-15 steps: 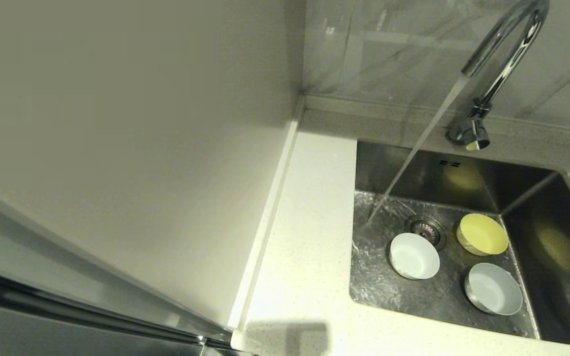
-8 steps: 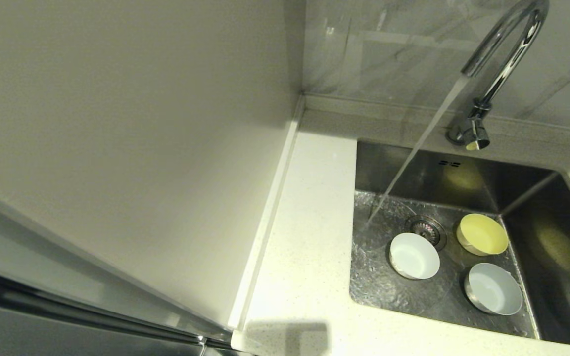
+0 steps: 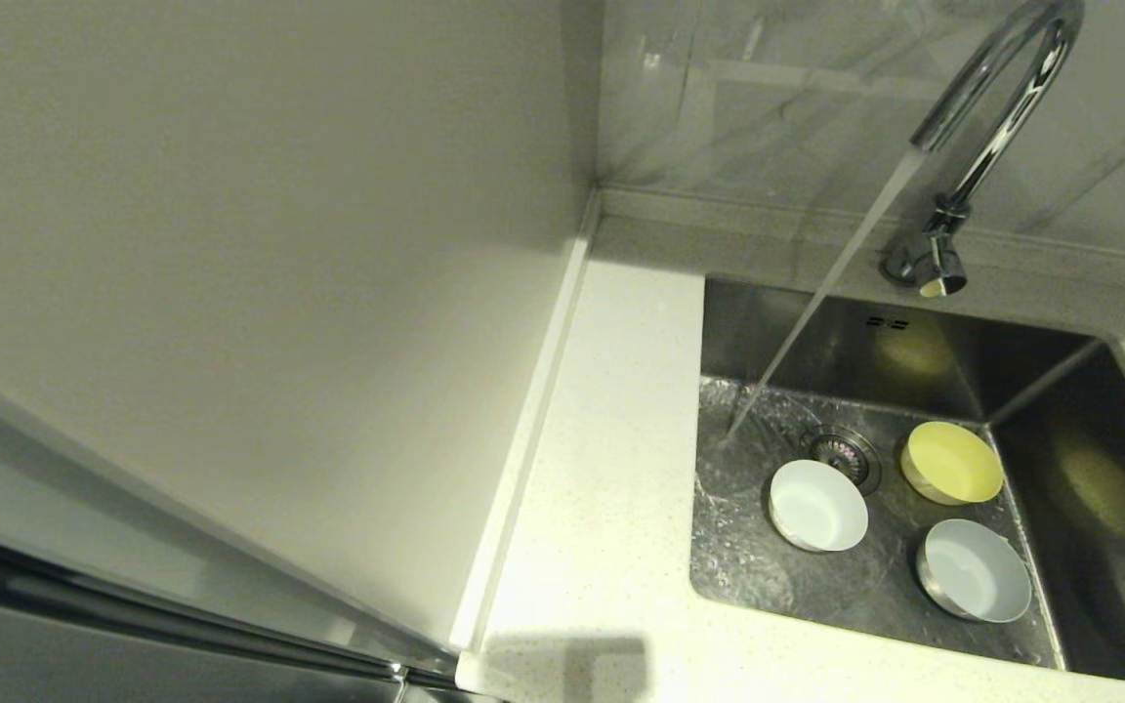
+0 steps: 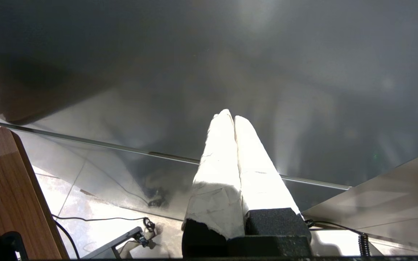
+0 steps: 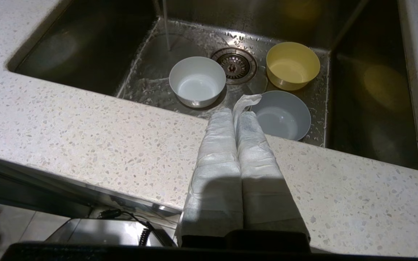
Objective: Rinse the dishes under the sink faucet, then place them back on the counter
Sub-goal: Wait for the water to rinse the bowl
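Three bowls stand upright on the floor of the sink: a white bowl left of the drain strainer, a yellow bowl behind, and a pale grey bowl nearest the front. Water runs from the faucet onto the sink floor left of the white bowl. My right gripper is shut and empty, hovering above the counter's front strip just short of the grey bowl. My left gripper is shut, parked low beside a dark panel.
A plain off-white panel stands left of the counter. A tiled wall rises behind the faucet. The sink's right wall is dark. Cables lie on the floor below the left arm.
The water's splash pattern on the sink floor shifts slightly. The bowls and faucet have not moved.
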Controlling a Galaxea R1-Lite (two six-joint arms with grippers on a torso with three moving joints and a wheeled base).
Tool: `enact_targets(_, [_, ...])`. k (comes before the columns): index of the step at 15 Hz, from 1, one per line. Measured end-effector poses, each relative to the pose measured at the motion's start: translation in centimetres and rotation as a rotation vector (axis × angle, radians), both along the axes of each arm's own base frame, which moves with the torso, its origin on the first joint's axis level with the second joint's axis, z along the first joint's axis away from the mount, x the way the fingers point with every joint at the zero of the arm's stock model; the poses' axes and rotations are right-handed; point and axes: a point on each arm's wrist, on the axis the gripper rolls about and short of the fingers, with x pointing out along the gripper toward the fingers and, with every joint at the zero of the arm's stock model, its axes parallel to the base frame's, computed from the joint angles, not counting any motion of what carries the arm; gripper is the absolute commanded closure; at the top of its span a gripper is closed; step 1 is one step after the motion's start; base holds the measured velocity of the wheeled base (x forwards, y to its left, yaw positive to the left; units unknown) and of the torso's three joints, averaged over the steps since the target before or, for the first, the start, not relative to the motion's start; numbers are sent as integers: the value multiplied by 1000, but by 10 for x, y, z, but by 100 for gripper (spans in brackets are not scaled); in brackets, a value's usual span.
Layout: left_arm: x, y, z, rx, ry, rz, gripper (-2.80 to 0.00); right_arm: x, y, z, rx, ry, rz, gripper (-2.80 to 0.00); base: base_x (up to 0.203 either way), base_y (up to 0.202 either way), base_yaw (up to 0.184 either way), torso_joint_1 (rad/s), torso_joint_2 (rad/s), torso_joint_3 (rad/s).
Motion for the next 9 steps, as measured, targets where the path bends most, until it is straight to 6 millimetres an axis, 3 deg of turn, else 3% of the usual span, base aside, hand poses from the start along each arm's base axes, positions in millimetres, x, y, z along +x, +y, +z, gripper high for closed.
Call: enact_targets(9, [0, 0, 0, 0, 0, 0, 0, 0, 0, 0, 0, 0, -1, 0, 0, 0, 0, 0, 0, 0])
